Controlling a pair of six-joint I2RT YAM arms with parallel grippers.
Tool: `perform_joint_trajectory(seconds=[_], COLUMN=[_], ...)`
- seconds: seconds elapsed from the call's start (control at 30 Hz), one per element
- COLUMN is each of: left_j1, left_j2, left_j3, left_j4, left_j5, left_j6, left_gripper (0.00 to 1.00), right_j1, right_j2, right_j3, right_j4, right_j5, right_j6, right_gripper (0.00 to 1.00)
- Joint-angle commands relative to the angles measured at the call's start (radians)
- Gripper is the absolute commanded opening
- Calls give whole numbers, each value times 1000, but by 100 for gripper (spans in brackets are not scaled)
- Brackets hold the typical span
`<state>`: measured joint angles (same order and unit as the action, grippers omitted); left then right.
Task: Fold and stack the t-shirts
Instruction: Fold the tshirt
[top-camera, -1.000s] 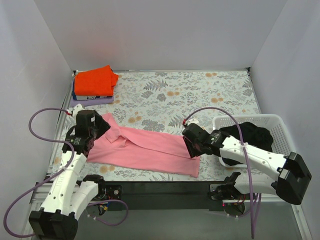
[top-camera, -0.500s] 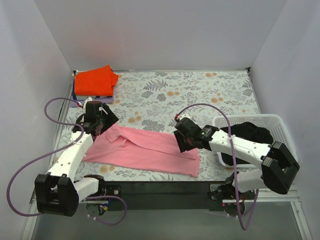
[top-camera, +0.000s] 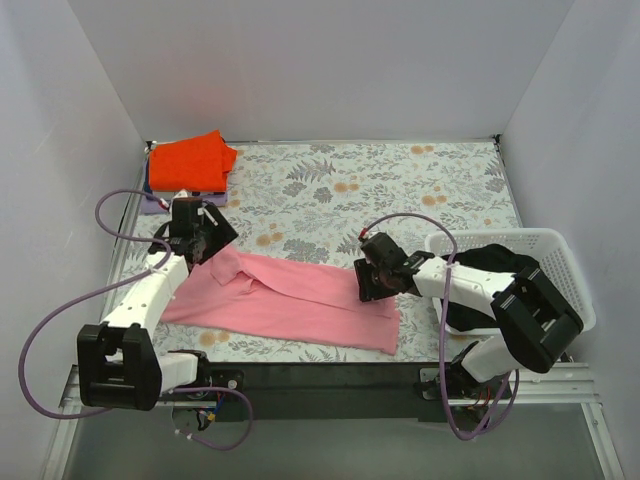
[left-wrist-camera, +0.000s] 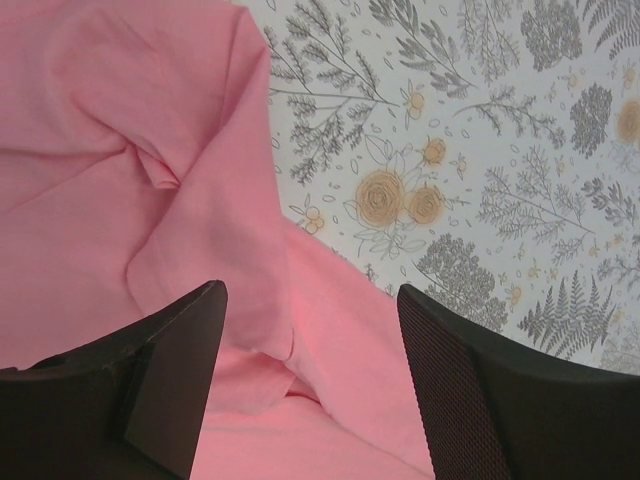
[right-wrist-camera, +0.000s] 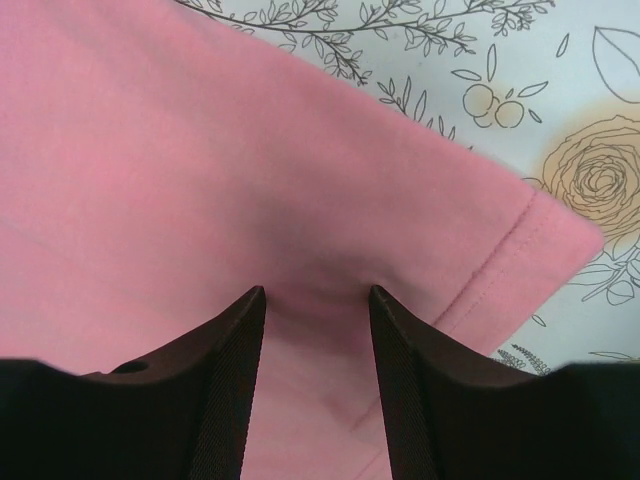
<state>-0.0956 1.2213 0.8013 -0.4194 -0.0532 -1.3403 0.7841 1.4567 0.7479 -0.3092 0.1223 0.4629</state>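
A light pink t-shirt (top-camera: 290, 298) lies spread lengthwise across the near part of the floral table. My left gripper (top-camera: 203, 247) is open and hovers over the shirt's rumpled left end; in the left wrist view, folds of pink cloth (left-wrist-camera: 120, 150) lie between and under its fingers (left-wrist-camera: 470, 390). My right gripper (top-camera: 368, 283) is open, its fingertips (right-wrist-camera: 235, 340) pressing down on the pink cloth (right-wrist-camera: 200, 150) near the hemmed right corner. A folded bright orange-red t-shirt (top-camera: 190, 160) tops a stack at the far left.
A white mesh basket (top-camera: 565, 262) at the right edge holds a black garment (top-camera: 500, 268). A purple garment (top-camera: 165, 203) shows under the orange-red one. The floral tablecloth (top-camera: 400, 190) covers the table, and white walls close in three sides.
My left gripper has moved lower over the shirt's left end. My right gripper has shifted slightly left and farther onto the right end. The shirt's left end has shifted a little.
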Motion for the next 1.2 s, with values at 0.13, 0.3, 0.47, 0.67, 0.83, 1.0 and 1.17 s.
perform_joint_trajectory(seconds=[0.13, 0.3, 0.47, 0.67, 0.83, 1.0, 1.17], left_j1=[253, 258, 258, 260, 336, 483, 525], left_j2=[33, 33, 34, 37, 53, 73, 34], left_j3=[102, 96, 49, 56, 69, 15, -25], left_j4=[-9, -7, 8, 10, 28, 112, 145], left_j5=[119, 124, 145, 125, 125, 236, 257], left_j6=[136, 153, 153, 182, 194, 147, 122], left_gripper=[68, 68, 68, 68, 69, 70, 69], right_j1=[-143, -233, -284, -302, -191, 75, 228], right_j2=[11, 56, 114, 113, 108, 241, 525], right_j3=[-64, -7, 60, 210, 395, 684, 982], right_j4=[90, 90, 68, 6, -50, -56, -53], right_j5=[-116, -116, -101, -88, -63, -65, -171], right_j6=[-18, -61, -104, -133, -142, -150, -162], right_gripper=[53, 54, 54, 54, 54, 54, 51])
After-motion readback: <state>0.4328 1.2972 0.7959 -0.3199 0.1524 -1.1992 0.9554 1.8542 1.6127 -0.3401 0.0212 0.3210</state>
